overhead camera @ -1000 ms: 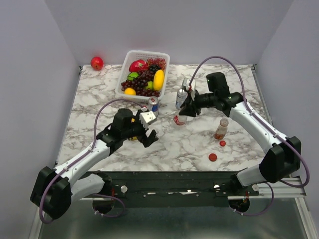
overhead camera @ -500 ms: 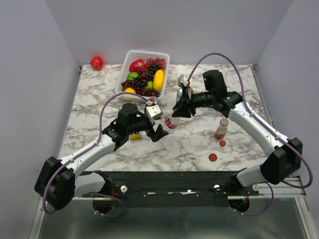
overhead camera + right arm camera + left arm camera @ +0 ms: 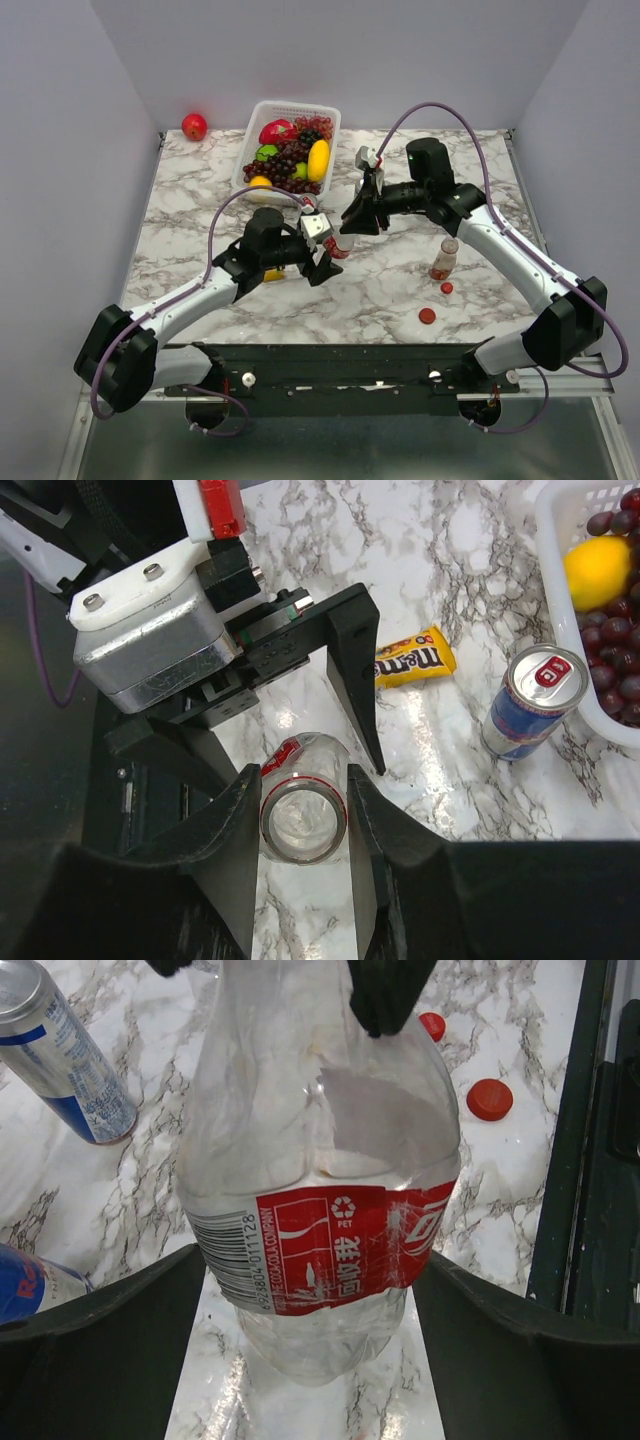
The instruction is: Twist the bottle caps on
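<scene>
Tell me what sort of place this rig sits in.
Likely a lab test booth: plain walls box in a marble table, arms bolted at its edge, fruit basket as prop.

Bright even light, soft shadows; glare on table (image 3: 438, 770); 2 wrist cams' near edges blurry.

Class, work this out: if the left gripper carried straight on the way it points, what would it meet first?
The red-labelled bottle, gripped near its neck by the right gripper. It sits between the open fingers of the left gripper.
</scene>
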Robot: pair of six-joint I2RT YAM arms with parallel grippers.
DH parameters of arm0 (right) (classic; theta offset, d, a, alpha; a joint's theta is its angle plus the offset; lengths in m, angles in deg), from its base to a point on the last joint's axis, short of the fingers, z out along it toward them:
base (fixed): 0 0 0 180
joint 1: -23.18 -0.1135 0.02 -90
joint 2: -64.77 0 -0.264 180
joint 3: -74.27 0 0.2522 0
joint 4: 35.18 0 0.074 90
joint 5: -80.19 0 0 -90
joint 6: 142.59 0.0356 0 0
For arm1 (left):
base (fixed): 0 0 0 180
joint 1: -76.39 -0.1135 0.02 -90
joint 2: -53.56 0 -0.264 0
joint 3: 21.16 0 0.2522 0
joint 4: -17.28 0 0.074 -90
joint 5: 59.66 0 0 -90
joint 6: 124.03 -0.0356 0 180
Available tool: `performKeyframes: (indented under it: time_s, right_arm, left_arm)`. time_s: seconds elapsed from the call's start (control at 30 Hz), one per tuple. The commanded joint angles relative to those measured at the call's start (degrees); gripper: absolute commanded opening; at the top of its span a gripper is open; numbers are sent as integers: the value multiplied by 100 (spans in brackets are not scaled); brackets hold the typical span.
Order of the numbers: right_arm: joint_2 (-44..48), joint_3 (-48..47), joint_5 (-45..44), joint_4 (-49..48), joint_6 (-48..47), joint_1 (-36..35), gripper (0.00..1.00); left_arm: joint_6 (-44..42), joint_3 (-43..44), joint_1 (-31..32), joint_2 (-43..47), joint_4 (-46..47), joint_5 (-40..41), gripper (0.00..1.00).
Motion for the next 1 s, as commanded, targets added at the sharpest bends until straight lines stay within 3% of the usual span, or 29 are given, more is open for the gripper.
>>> performKeyframes:
  time_s: [0.0, 0.2, 0.33, 0.5, 0.83, 0.97]
  right_arm:
    - [4, -118, 196, -131, 108, -52, 19]
    - [3, -100, 205, -193, 151, -52, 19]
    - [12, -92, 240, -237, 186, -52, 19]
    - [4, -74, 293, -246, 222, -52, 19]
    - [21, -4, 249, -290, 239, -52, 19]
    - [-5, 5, 267, -316, 266, -52, 19]
  left_arm:
    - [-39, 195, 29, -73, 300, -161, 88]
    - [5, 195, 29, -117, 292, -389, 80]
    - [31, 169, 38, -134, 283, -311, 91]
    - [57, 213, 38, -240, 361, -258, 91]
    - [110, 283, 38, -310, 467, -442, 76]
    - [224, 292, 38, -301, 537, -451, 81]
